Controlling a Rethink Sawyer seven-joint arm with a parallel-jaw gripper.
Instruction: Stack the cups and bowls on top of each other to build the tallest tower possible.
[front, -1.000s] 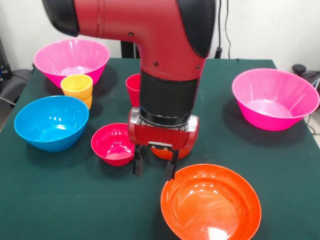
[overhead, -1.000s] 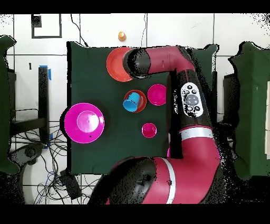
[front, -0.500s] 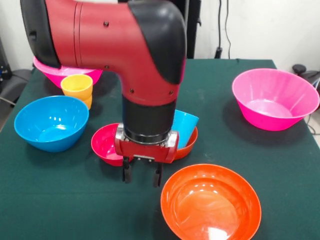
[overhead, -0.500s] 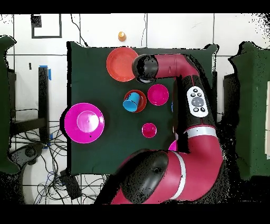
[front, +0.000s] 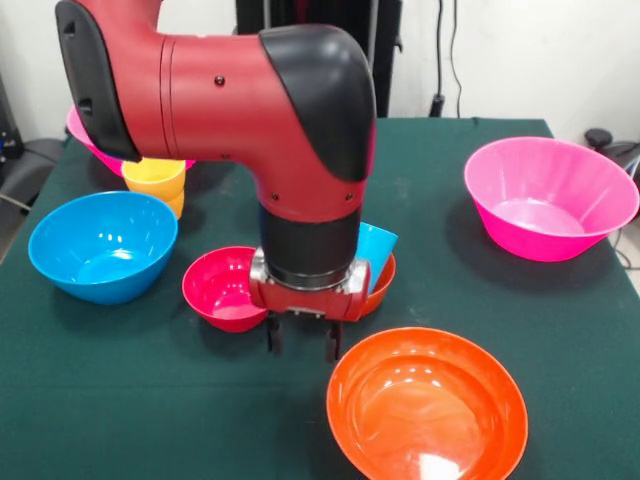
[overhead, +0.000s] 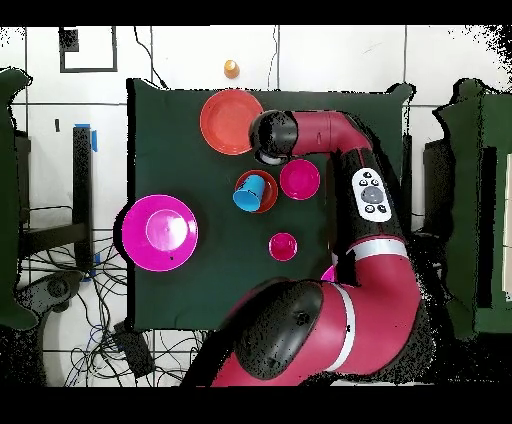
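Observation:
My gripper (front: 302, 340) hangs open and empty just above the cloth, between the small crimson bowl (front: 225, 288) and the rim of the wide orange bowl (front: 427, 405). Right behind it a blue cup (front: 376, 250) leans tilted inside the small orange bowl (front: 383, 281). A yellow cup (front: 155, 173) sits on another yellow cup (front: 176, 206) near the blue bowl (front: 102, 245). One pink bowl (front: 550, 197) stands at the right, and another pink bowl (front: 82, 135) is mostly hidden by the arm. The overhead view shows the red cup (overhead: 283, 246) standing alone and the blue cup (overhead: 247, 194).
The bulky red arm (front: 250, 90) crosses the left and middle of the front view and covers the table behind it. The green table edge (front: 600, 330) runs close to the right pink bowl. From above, the wide orange bowl (overhead: 231, 121) lies near a table edge.
The arm's upper links have swung toward the picture's left, uncovering the blue cup and hiding the red cup. The gripper shifted slightly left and back and came down low by the wide orange bowl.

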